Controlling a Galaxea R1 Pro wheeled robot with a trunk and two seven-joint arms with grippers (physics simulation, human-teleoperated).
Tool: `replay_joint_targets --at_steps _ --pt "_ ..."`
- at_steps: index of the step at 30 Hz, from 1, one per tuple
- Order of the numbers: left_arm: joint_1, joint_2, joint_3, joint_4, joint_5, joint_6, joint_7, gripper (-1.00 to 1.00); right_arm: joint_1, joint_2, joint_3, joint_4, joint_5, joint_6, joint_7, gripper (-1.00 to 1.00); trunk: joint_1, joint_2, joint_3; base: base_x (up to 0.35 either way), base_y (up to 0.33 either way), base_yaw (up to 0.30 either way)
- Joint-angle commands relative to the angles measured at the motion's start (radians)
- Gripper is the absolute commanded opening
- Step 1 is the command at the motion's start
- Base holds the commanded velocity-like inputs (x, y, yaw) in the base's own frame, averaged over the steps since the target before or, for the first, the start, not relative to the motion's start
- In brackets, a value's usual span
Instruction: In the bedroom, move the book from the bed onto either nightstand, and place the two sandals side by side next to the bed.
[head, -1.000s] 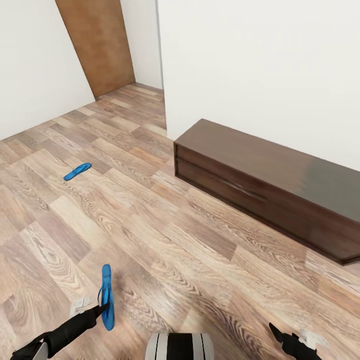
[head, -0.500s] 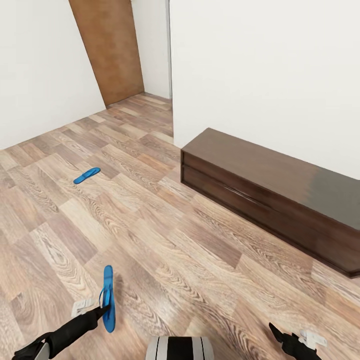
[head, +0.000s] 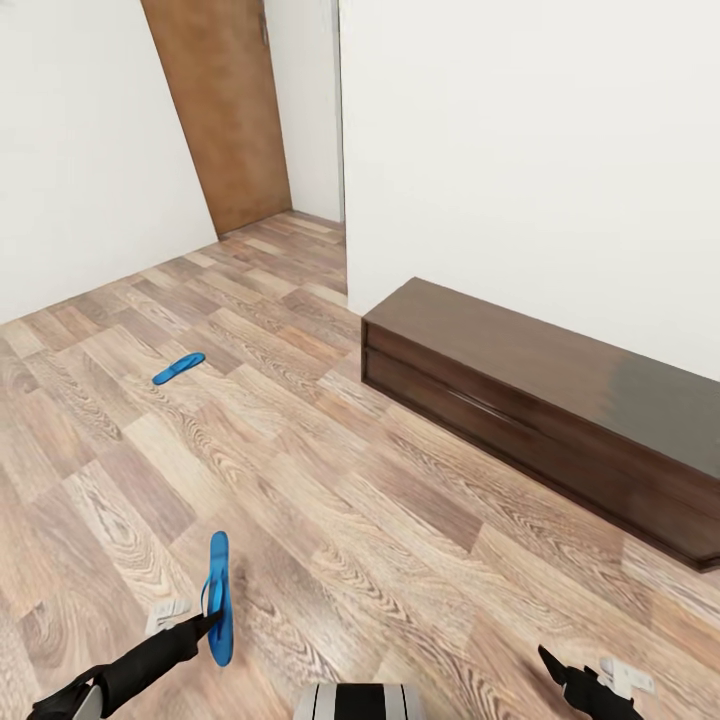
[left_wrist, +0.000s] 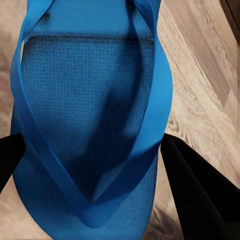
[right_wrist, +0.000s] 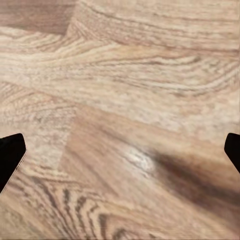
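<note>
My left gripper (head: 208, 622) is shut on a bright blue sandal (head: 219, 598), held edge-on just above the wood floor at the lower left of the head view. In the left wrist view the sandal (left_wrist: 90, 100) and its thong straps lie between the two black fingers (left_wrist: 200, 195). The other sandal (head: 178, 368) lies flat on the floor farther off to the left. At the lower right, my right gripper (head: 550, 662) is open over bare floor, fingertips (right_wrist: 10, 152) wide apart. The bed, the book and the nightstand are out of view.
A long low dark-wood cabinet (head: 540, 400) stands against the white wall on the right. A brown wooden door (head: 225, 110) is at the far left corner. Light wood-plank floor (head: 330, 500) stretches between me and the far sandal.
The head view has shifted, so the door, cabinet and far sandal sit a little lower and to the right. Both grippers hold their places; the left still grips the sandal.
</note>
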Motion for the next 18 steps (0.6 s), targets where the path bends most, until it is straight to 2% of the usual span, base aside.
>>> replay_joint_targets --at_steps 1,18 --pt "0.0 0.0 0.001 0.0 0.007 0.01 -0.003 -1.0 -0.001 0.0 -0.004 0.002 -0.005 0.001 0.008 1.0 -0.001 0.0 0.003 0.0 0.0 0.0" --pt "0.0 -0.001 0.0 0.0 0.007 0.01 0.003 -1.0 -0.001 0.0 -0.004 0.002 -0.005 0.001 0.008 1.0 -0.008 0.004 0.069 0.0 0.0 0.0"
